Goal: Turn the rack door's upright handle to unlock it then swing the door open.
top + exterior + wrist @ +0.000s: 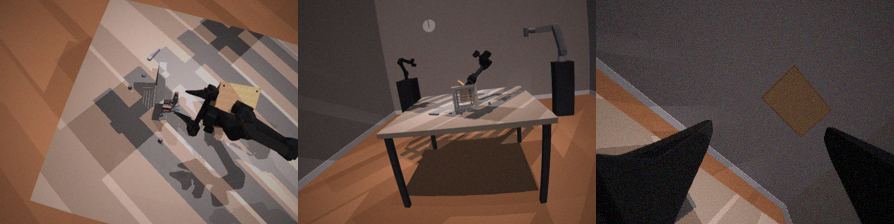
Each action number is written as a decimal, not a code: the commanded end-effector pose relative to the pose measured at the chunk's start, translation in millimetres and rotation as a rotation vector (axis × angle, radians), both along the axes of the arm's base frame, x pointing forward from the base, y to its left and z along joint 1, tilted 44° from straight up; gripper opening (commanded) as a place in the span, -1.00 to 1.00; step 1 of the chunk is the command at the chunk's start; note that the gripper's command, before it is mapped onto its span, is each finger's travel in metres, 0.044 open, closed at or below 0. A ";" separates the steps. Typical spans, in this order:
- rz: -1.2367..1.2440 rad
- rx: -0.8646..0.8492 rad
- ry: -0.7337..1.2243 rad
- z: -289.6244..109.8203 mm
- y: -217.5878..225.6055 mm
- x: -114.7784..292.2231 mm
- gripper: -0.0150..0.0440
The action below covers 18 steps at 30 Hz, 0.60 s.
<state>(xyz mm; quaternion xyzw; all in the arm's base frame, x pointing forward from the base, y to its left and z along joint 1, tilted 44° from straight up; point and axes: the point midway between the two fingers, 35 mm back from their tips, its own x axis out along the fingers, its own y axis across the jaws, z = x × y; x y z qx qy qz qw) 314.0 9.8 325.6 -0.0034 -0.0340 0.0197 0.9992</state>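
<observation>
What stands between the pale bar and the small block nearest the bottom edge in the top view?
The upright rack stands between the pale bar and that small block; the top view shows this.

The rack frame [160, 83] [454, 98] stands on the table [85, 144] [467, 126] (small blocks lie around it).

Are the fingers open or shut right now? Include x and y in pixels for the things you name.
Open: the gripper's [180, 102] [768, 127] two fingers stand wide apart in the top and wrist views, and the wrist view shows only background between their tips.
</observation>
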 end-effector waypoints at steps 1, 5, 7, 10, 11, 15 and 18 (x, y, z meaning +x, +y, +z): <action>0.001 -0.002 0.005 -0.7 0.1 0.6 0.78; 0.019 -0.035 0.099 -15.3 1.2 12.7 0.49; 0.031 -0.053 0.156 -24.4 1.7 19.1 0.49; 0.052 -0.078 0.240 -38.3 2.3 27.7 0.49; 0.059 -0.086 0.268 -42.9 2.4 30.3 0.49; 0.091 -0.112 0.378 -61.8 2.9 39.1 0.49; 0.118 -0.127 0.460 -76.0 3.2 44.3 0.49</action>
